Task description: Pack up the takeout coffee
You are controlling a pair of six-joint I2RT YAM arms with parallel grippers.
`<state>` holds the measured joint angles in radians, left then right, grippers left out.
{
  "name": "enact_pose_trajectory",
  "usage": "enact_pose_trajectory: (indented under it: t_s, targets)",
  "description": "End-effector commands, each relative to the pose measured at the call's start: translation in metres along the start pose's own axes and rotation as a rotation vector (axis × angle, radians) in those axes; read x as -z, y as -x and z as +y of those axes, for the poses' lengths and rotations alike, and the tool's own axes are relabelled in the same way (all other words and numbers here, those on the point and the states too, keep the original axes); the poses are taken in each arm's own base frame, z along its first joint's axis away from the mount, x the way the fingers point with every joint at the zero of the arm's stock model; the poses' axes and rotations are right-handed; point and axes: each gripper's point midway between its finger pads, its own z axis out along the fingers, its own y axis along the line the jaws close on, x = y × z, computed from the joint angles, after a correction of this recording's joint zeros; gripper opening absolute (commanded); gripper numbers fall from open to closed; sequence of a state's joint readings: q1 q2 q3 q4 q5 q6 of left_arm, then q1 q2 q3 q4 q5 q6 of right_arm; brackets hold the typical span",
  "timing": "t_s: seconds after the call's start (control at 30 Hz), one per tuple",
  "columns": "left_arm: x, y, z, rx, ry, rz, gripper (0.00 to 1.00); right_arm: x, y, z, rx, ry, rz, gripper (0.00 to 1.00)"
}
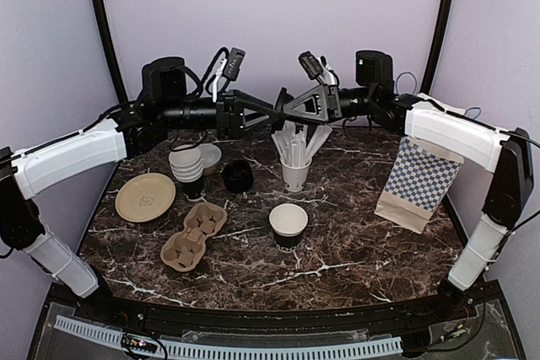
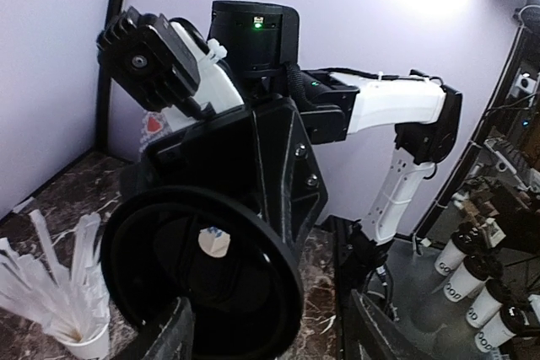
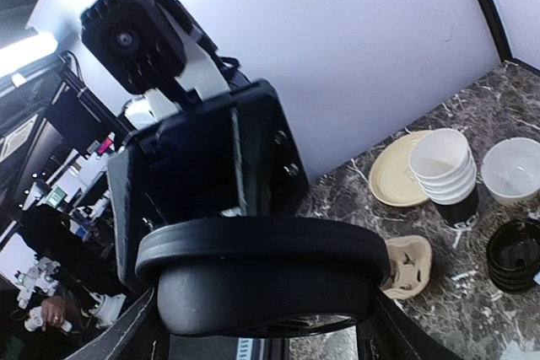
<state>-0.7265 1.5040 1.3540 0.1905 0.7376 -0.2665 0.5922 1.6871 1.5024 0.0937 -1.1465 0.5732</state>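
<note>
A black round plastic lid [image 3: 261,271] is gripped in mid-air by the right gripper [image 1: 294,110], the left gripper [image 1: 272,114] is spread loose around it, and the uncapped black paper cup [image 1: 288,225] is seen upright mid-table on the dark marble table [image 1: 354,246]

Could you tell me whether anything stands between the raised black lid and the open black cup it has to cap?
No: the straw cup stands just behind the open black cup, off to the back of the raised lid. Nothing visible lies between lid and cup.
</note>
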Motion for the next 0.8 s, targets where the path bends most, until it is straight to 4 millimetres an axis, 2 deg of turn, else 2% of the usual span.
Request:
enact_pose_trajectory:
  t_s: [0.0,0.13,0.17,0.3,0.5,0.63,0.77]
  targets:
    - [0.034,0.002,-0.001,-0.160,0.177,0.067,0.65,0.022,-0.008,-0.007,0.130,-0.146,0.035,0.70]
    - [0.054,-0.025,0.031,-0.188,0.382,0.203,0.65,0.039,-0.025,-0.017,0.242,-0.288,0.122,0.71]
    - [0.059,-0.026,0.041,-0.193,0.444,0.217,0.65,0.043,-0.030,-0.019,0.276,-0.320,0.151,0.71]
    - [0.070,-0.036,0.059,-0.197,0.555,0.263,0.65,0.060,-0.054,-0.022,0.362,-0.423,0.269,0.70]
    - [0.075,-0.043,0.077,-0.196,0.631,0.291,0.65,0.081,-0.085,-0.019,0.471,-0.504,0.436,0.71]
    - [0.075,-0.051,0.085,-0.186,0.656,0.322,0.65,0.090,-0.119,-0.020,0.492,-0.520,0.595,0.71]
    - [0.076,-0.052,0.087,-0.186,0.662,0.328,0.65,0.098,-0.163,-0.033,0.480,-0.557,0.761,0.71]
